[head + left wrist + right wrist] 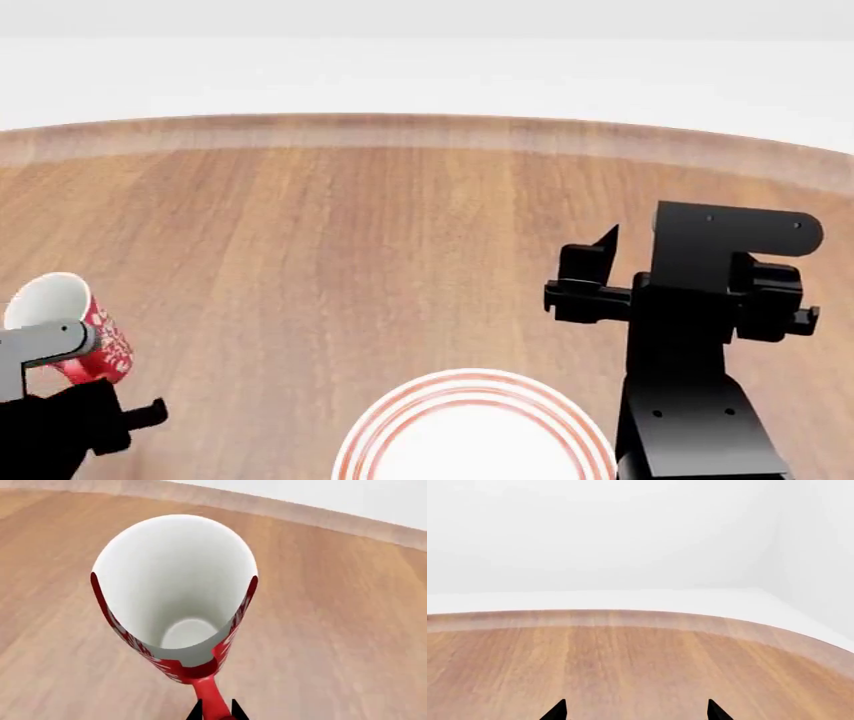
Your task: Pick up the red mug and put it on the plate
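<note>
The red mug (175,595), white inside with a white pattern on red, fills the left wrist view and looks lifted above the wooden table. My left gripper (216,713) is shut on its red handle (209,695). In the head view the red mug (80,335) is at the far left, tilted, in my left gripper (60,395), to the left of the plate. The plate (400,425), white with red rings, lies at the bottom centre, partly cut off. My right gripper (636,711) is open and empty over bare table; its arm (694,330) stands to the right of the plate.
The wooden table (400,230) has a rounded far edge with a white floor or wall behind it. The right wrist view shows only table top (627,655) and its far edge.
</note>
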Motion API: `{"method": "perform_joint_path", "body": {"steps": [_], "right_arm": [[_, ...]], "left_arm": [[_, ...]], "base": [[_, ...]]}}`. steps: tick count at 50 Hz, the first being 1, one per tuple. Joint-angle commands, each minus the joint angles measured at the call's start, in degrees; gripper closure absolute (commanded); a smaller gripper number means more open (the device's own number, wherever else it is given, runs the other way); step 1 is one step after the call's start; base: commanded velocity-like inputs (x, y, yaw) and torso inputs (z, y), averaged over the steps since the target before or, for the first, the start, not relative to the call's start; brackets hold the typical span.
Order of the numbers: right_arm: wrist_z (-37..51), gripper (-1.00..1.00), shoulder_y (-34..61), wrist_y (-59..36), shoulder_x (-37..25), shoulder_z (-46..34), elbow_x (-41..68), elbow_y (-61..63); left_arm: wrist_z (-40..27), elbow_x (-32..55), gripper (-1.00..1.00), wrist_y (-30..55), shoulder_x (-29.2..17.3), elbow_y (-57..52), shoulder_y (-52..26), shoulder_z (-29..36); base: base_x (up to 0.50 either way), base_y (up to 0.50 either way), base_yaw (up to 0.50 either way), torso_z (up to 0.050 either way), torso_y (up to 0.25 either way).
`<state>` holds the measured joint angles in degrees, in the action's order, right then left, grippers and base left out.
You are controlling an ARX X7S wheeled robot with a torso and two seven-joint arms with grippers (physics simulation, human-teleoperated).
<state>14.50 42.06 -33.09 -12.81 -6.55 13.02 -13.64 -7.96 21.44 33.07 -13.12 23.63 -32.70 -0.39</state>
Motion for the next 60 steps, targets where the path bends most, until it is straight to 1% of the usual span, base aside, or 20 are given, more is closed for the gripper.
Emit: {"method": "perform_joint_path", "body": {"steps": [1,10,12,13,16,28,39,43,48,55,57,59,60], "right_arm": [[0.1,-1.0,0.2,-0.4,-0.1,0.0,0.5,0.5],[0.4,-1.0,0.9,-1.7,-0.3,-0.1,0.8,1.6],[0.4,-1.0,1.1,-1.6,-0.4,-0.1,0.9,1.4],[0.5,-1.0,1.0,-1.6,-0.4,0.0,0.9,1.6],[0.5,-1.0,1.1,-1.4,-0.4,-0.1,0.9,1.2],[0.6,-1.0,1.1,-1.2,-0.5,-0.1,1.2,1.0],[0.7,-1.0,1.0,-1.0,-0.6,-0.2,1.4,0.9],[0.8,-1.0,0.9,-0.9,-0.6,-0.3,1.5,0.9],[0.7,-1.0,1.0,-0.7,-0.6,-0.5,1.5,0.5],[0.8,-1.0,0.7,-0.2,-0.6,-0.6,1.5,0.1],[0.8,-1.0,0.7,-0.3,-0.7,-0.6,1.6,0.2],[0.7,-1.0,0.8,-0.2,-0.6,-0.7,1.7,0.0],[0.8,-1.0,0.7,-0.4,-0.7,-0.6,1.7,0.3]], "left_arm": [[12.0,0.9,1.0,2.5,-0.8,-7.4,-1.2,9.9],[19.3,-1.4,1.0,-0.3,1.6,-1.1,-6.0,17.7],[19.7,-1.7,1.0,-0.6,1.7,-0.8,-6.2,18.3],[22.6,-2.0,1.0,-1.4,2.7,0.7,-7.1,20.6],[25.8,-2.8,1.0,-2.5,3.6,2.3,-7.5,23.9],[34.9,-2.7,1.0,-3.9,4.9,1.9,-7.3,31.0],[38.7,-2.3,1.0,-5.1,6.3,4.6,-8.5,33.6],[40.2,-2.0,1.0,-4.6,7.1,6.9,-10.6,34.2],[42.9,-2.6,1.0,-3.1,9.2,13.9,-15.4,36.2],[42.9,-3.4,1.0,-2.3,11.9,22.9,-21.0,37.5],[42.8,-3.7,1.0,-2.1,12.5,24.7,-22.1,38.7],[42.5,-3.2,1.0,-2.3,13.0,27.0,-23.4,41.2],[42.6,-2.0,1.0,-2.7,13.0,28.3,-24.3,43.4]], "base": [[0.0,0.0,0.0,0.0,0.0],[0.0,0.0,0.0,0.0,0.001],[0.0,0.0,0.0,0.0,0.0],[0.0,0.0,0.0,0.0,0.0],[0.0,0.0,0.0,0.0,0.0],[0.0,0.0,0.0,0.0,0.0],[0.0,0.0,0.0,0.0,0.0],[0.0,0.0,0.0,0.0,0.003],[0.0,0.0,0.0,0.0,0.0],[0.0,0.0,0.0,0.0,0.0],[0.0,0.0,0.0,0.0,0.0],[0.0,0.0,0.0,0.0,0.0],[0.0,0.0,0.0,0.0,0.0]]}}
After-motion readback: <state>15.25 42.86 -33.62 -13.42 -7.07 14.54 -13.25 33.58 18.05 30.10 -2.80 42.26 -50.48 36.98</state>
